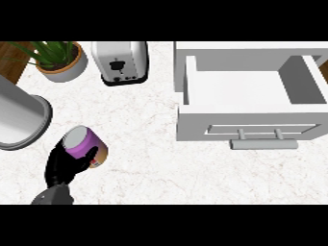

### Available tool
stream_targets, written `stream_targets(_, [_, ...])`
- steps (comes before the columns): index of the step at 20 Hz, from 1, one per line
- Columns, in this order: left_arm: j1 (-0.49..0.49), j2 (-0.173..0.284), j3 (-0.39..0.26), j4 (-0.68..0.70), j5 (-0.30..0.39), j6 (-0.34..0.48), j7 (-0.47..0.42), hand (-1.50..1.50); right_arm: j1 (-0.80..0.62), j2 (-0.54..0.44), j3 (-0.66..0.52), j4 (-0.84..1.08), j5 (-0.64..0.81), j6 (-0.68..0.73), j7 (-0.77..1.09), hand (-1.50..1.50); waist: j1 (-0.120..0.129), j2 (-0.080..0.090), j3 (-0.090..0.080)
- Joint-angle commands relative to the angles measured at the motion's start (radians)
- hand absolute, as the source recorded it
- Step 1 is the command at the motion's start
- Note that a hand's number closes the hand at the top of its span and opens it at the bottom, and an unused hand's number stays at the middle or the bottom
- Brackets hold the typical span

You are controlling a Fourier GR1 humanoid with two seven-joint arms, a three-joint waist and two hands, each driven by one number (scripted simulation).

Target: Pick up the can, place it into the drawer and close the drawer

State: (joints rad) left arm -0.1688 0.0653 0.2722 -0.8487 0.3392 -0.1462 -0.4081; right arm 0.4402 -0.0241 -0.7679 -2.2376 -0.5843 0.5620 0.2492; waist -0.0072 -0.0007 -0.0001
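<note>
Looking down from the head view, I have the left hand (68, 166) at about seven o'clock on the counter (159, 163), its fingers and thumb curled round the lower side of the can (84, 144), so I read it as grasping the can. The can looks upright, its pale lid turned up toward the camera and its purple wall showing below, which I take to come from my seeing it from above at an angle; I cannot tell whether its base touches the counter or has lifted off. The right hand shows nowhere, so I say nothing of its fingers. The drawer (255, 89) sits at two o'clock, pulled out toward me with its white floor bare, and that is why I judge it ready to receive the can: nothing has to be opened first. Its handle (263, 142) faces me on the front panel, which suits a push away from me to shut it afterwards. Between can and drawer the counter is open, so my route runs toward three o'clock and then up. A large grey cylinder (14, 113) stands just beside the can at ten o'clock, near enough that I would keep the forearm from swinging left. A toaster (122, 62) at twelve o'clock and a potted plant (58, 60) at eleven o'clock stand well apart from the route
</note>
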Motion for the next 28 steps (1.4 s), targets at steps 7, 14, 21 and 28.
stream_targets(7, [-0.025,-0.057,-0.080,-0.206,0.011,0.035,0.063,1.50,0.047,0.023,0.050,-0.034,0.017,-0.043,-0.033,-1.50,0.001,-0.002,0.001])
stream_targets(14, [-0.108,-0.064,-0.175,-0.303,0.032,0.130,0.205,1.50,0.024,0.013,0.004,-0.048,-0.041,-0.023,0.028,-1.50,0.001,-0.002,0.000])
stream_targets(21, [-0.201,-0.037,-0.202,-0.406,-0.029,0.212,0.286,1.50,0.099,0.024,0.052,-0.021,0.022,-0.013,-0.086,-1.50,-0.004,-0.002,0.001])
stream_targets(28, [-0.273,-0.065,-0.293,-0.567,-0.061,0.367,0.465,1.50,0.057,0.011,0.033,-0.048,0.000,-0.039,-0.007,-1.50,-0.001,-0.001,0.000])
